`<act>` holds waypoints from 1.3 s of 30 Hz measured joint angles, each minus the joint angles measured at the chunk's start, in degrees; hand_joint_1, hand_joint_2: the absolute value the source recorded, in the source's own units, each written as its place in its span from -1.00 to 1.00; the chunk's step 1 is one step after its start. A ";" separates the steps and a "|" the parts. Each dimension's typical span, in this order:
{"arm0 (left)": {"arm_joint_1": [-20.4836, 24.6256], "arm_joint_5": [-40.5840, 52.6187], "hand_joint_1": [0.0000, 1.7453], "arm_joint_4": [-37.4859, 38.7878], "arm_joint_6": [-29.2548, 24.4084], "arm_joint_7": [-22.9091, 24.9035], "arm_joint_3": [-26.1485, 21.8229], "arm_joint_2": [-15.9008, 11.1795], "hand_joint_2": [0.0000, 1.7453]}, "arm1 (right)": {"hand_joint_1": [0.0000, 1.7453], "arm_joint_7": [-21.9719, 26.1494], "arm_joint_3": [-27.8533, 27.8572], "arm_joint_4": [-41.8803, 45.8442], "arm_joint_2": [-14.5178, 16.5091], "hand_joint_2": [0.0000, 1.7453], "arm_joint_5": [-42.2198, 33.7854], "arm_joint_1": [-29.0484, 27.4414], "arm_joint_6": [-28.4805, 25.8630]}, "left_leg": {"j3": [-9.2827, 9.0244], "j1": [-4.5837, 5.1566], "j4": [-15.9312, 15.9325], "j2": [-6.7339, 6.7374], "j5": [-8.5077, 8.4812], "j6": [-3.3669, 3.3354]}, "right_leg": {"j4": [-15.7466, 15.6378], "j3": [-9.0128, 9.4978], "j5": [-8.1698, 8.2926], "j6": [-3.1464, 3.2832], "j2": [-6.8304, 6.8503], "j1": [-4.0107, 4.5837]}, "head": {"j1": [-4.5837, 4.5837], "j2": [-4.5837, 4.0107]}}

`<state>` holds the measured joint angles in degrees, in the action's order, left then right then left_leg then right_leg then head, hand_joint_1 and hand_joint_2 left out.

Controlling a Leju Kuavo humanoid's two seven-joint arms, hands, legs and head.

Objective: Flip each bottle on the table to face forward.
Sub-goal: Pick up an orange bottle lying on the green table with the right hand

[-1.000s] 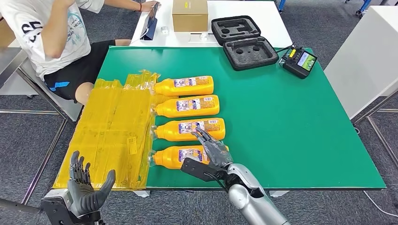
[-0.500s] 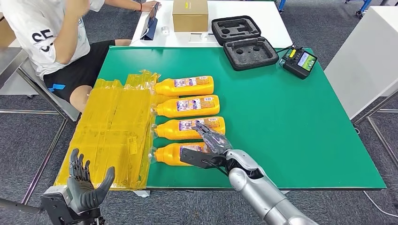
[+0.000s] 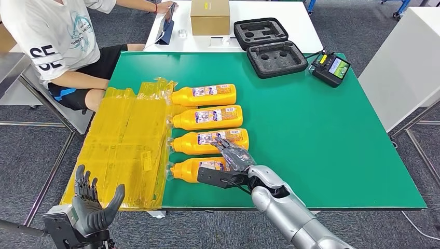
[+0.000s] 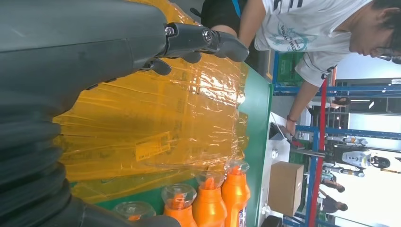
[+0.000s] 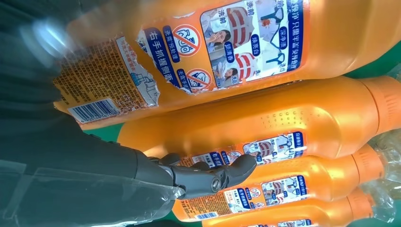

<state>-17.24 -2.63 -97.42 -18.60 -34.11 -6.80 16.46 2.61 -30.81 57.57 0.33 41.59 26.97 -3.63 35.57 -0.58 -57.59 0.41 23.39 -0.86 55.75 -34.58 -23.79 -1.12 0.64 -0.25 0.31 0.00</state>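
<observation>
Head view: four orange bottles lie in a row on the green table (image 3: 337,145), caps toward the yellow plastic sheets (image 3: 124,145).
Right hand: the right hand (image 3: 234,162) is over the two nearest bottles, fingers spread. It does not yet look closed around a bottle.
What changed: a second ago the right hand was closer to the table edge. It has since moved only a little forward. This looks like the start of a grab, so the flip is not done.
Left hand: the left hand (image 3: 93,205) is open, palm up, holding nothing, off the near corner of the table.
Labels: the right wrist view shows the nearest bottle's label (image 5: 227,42) with Chinese writing, little warning pictures and a barcode. The words are too small to read surely.
Others: a person (image 3: 57,41) in a white shirt sits at the far left.
</observation>
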 joint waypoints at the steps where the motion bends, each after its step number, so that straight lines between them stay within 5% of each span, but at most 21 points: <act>1: 0.01 -0.02 -1.00 0.00 0.01 0.02 -0.03 0.00 1.00 | -1.00 -0.03 -0.07 -0.01 0.00 1.00 0.08 0.06 0.07 | 0.00 0.00 0.00 0.00 0.00 0.00 | 0.00 0.00 0.00 0.00 0.00 0.00 | 0.00 0.00; 33: 0.44 -0.57 -1.00 0.26 1.68 1.40 -1.87 0.31 1.00 | -0.98 -4.31 -2.16 4.37 -2.17 1.00 4.53 -4.37 3.05 | -0.04 0.01 0.00 0.00 0.02 -0.01 | -0.01 0.00 -0.02 -0.01 0.00 0.00 | 0.01 0.00; 35: 0.43 -0.56 -1.00 0.26 1.75 1.59 -1.91 0.31 1.00 | -0.54 -4.52 -2.15 4.39 -2.43 1.00 4.56 -4.44 3.11 | -0.06 0.02 0.00 0.00 0.03 -0.01 | -0.02 0.03 -0.02 -0.01 0.00 0.00 | 0.00 0.00; 37: 0.43 -0.56 -1.00 0.27 1.79 1.68 -1.96 0.31 1.00 | 0.32 -4.60 -2.15 4.40 -2.64 1.00 4.56 -4.49 3.15 | -0.10 0.03 0.00 0.00 0.03 -0.01 | -0.02 0.07 -0.02 -0.01 0.00 0.00 | 0.00 0.00; 39: 0.43 -0.56 -1.00 0.28 1.80 1.72 -2.02 0.32 1.00 | 0.86 -4.62 -2.15 4.40 -2.79 1.00 4.56 -4.51 3.23 | -0.13 0.03 0.00 0.00 0.03 -0.01 | -0.02 0.10 -0.02 -0.02 0.00 0.00 | 0.00 0.00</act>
<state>-16.81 -3.19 -97.13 -16.80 -32.39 -8.83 16.78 -2.02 -32.96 61.96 -2.46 46.15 22.46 -0.40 35.44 -0.55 -57.59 0.40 23.42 -0.88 55.73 -34.48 -23.81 -1.13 0.64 -0.25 0.31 0.00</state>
